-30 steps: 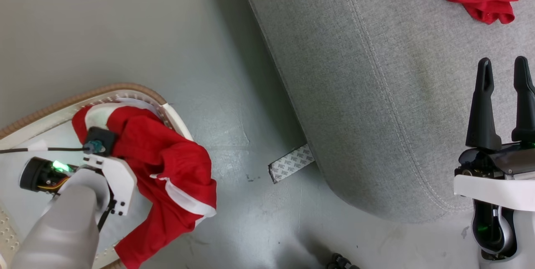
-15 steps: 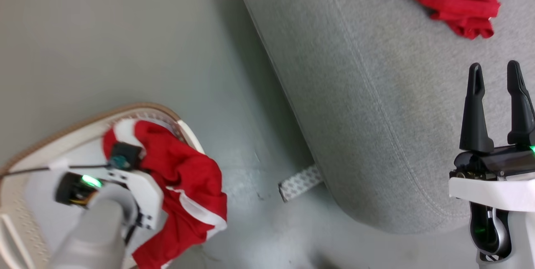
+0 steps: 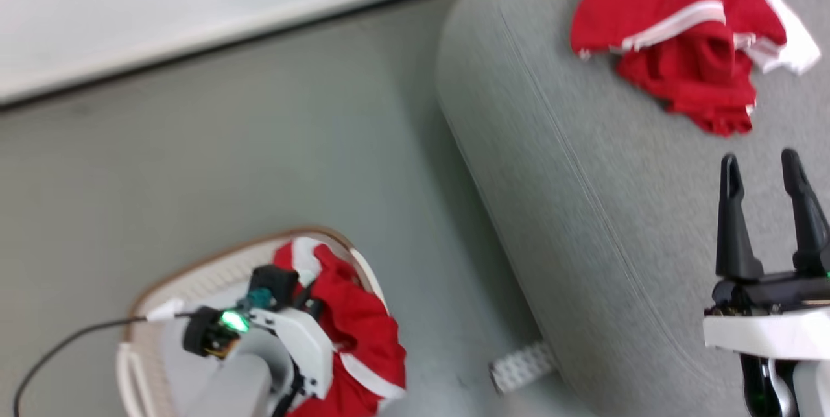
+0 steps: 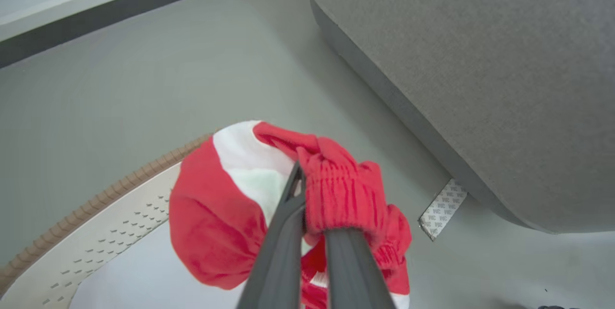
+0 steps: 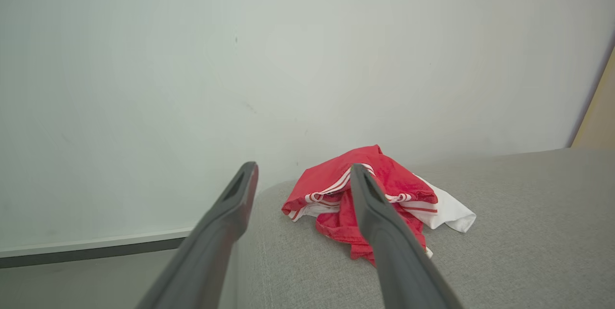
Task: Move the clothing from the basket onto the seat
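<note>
In the head view the basket [image 3: 188,284] sits on the floor [image 3: 259,164] at 7 o'clock, and the seat [image 3: 583,222] fills the frame from 12 round to 4 o'clock. The left gripper [image 4: 310,213] is over the basket, its fingers [image 4: 286,237] pressed together on a gathered, elastic-looking fold of the red garment [image 4: 216,232]. The rest of the cloth bunches below the pinch and drapes over the basket's rim toward 5 o'clock. The right gripper [image 3: 758,156] hangs above the seat at 4 o'clock, fingers well apart and holding nothing. A second red garment [image 3: 687,47] lies on the seat at 1 o'clock.

The pinch takes only a small fold, so the cloth's own weight could pull it free over the floor between basket and seat. The draped part could catch on the rim and drag or tip the light basket as the arm rises. The head view is blurred, so I cannot tell whether the hanging hem reaches the floor; if it does, it may sweep over the strip of tape [image 3: 522,365] at the seat's foot. Letting go too near the seat's rounded edge could let the garment slide off.
</note>
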`<state>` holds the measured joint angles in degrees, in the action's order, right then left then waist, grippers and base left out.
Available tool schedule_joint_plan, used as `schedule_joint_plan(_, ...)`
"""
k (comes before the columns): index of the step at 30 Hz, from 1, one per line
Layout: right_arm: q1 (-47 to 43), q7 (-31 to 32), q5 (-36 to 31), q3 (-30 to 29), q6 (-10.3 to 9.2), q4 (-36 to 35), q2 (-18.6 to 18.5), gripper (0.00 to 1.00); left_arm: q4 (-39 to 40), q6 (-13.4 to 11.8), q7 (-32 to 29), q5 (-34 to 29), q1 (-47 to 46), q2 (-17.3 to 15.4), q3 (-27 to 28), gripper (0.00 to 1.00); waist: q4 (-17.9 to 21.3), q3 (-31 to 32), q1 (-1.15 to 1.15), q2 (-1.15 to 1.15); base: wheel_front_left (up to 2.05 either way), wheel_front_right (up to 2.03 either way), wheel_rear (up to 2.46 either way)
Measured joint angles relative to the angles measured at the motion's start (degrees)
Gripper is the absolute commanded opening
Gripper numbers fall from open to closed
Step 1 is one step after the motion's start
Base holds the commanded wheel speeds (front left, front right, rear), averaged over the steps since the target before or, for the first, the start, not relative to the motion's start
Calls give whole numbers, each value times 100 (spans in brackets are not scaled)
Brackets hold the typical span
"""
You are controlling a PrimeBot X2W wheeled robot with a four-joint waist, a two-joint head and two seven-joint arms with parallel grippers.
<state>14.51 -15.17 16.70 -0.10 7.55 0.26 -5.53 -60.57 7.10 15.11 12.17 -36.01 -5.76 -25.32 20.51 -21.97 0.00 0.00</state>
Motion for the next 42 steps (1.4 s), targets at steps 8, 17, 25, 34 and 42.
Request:
schedule_joint_plan(8,-376,1,101,169,0,259,-179,100,630,20,0,301,642,186,62,0,-483,980,-1,0,0,0,0)
schedule_joint_plan(17,-791,0,294,409,0,525,-347,100,1490,27,1,548,1000,278,52,0,-1035,1911,-2,0,0,0,0)
schedule_joint_plan(25,-883,0,408,702,0,661,-352,100,2259,27,1,770,746,293,-134,0,-1506,2215,-2,0,0,0,0)
schedule_joint_plan(34,-887,0,459,962,0,805,-275,100,2895,-112,1,1013,231,297,-265,0,-1703,2254,-1,0,0,0,0)
schedule_joint_plan(42,-887,0,460,1125,0,873,-245,100,3123,-245,1,1112,-19,297,-293,0,-1712,2259,0,0,0,0,0)
